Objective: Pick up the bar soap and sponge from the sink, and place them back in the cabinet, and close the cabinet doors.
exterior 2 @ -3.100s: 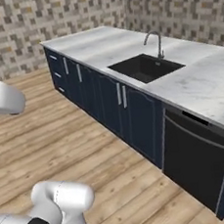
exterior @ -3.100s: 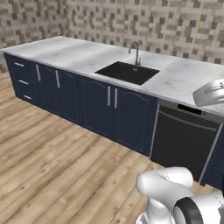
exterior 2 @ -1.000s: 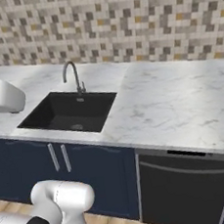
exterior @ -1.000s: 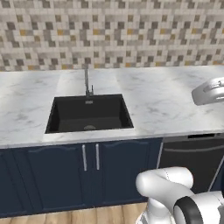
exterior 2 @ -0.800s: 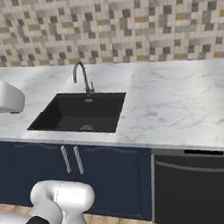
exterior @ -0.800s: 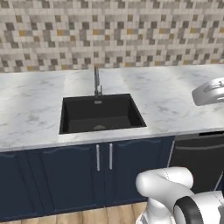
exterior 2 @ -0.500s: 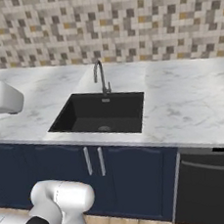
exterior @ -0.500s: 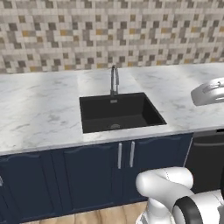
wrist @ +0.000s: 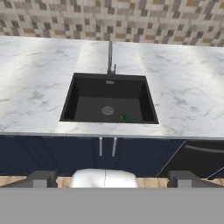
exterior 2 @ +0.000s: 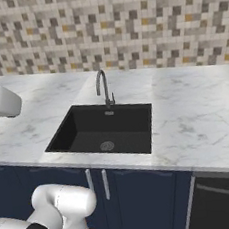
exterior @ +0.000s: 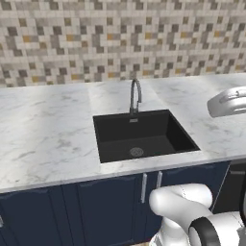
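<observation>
End effector (wrist: 111, 177) hangs released and empty, well back from the counter (wrist: 35, 83), apparently staged for a reach into the sink (wrist: 70, 94), where the sponge (wrist: 124, 117) lies just beside the drain (wrist: 107, 110); bar soap cannot be made out.

Arm raised, folded; fingers (wrist: 41, 178) spread wide, holding nothing.
</observation>
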### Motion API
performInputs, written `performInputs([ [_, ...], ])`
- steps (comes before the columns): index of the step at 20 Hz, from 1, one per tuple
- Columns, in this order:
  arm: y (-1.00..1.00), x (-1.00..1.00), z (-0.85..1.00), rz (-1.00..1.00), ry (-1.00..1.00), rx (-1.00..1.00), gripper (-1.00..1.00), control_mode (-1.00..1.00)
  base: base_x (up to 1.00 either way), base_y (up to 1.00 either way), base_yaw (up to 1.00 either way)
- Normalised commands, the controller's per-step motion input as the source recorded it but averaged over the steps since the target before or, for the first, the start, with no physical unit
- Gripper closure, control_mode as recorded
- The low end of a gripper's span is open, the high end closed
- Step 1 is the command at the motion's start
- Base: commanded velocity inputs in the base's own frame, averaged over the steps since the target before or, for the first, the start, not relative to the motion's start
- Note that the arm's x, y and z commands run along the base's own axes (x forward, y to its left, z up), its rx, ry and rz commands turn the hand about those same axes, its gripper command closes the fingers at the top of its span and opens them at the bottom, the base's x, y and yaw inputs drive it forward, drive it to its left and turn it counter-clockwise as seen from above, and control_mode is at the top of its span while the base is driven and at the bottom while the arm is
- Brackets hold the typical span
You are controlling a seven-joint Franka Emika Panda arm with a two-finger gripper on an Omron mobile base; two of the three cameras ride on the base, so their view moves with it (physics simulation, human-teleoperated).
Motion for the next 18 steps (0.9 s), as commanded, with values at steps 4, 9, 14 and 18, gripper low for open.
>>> performInputs([
  [4, 0.00, 0.00, 0.00, 0.00, 0.00, 0.00, -1.00, 1.00, 0.41, 0.01, 0.00],
  [9, 0.00, 0.00, 0.00, 0.00, 0.00, 0.00, -1.00, 1.00, 0.39, 0.00, 0.00],
  [14, 0.00, 0.00, 0.00, 0.00, 0.00, 0.00, -1.00, 1.00, 0.48, 0.00, 0.00],
  [18, 0.00, 0.00, 0.00, 0.00, 0.00, 0.00, -1.00, 1.00, 0.47, 0.00, 0.00],
])
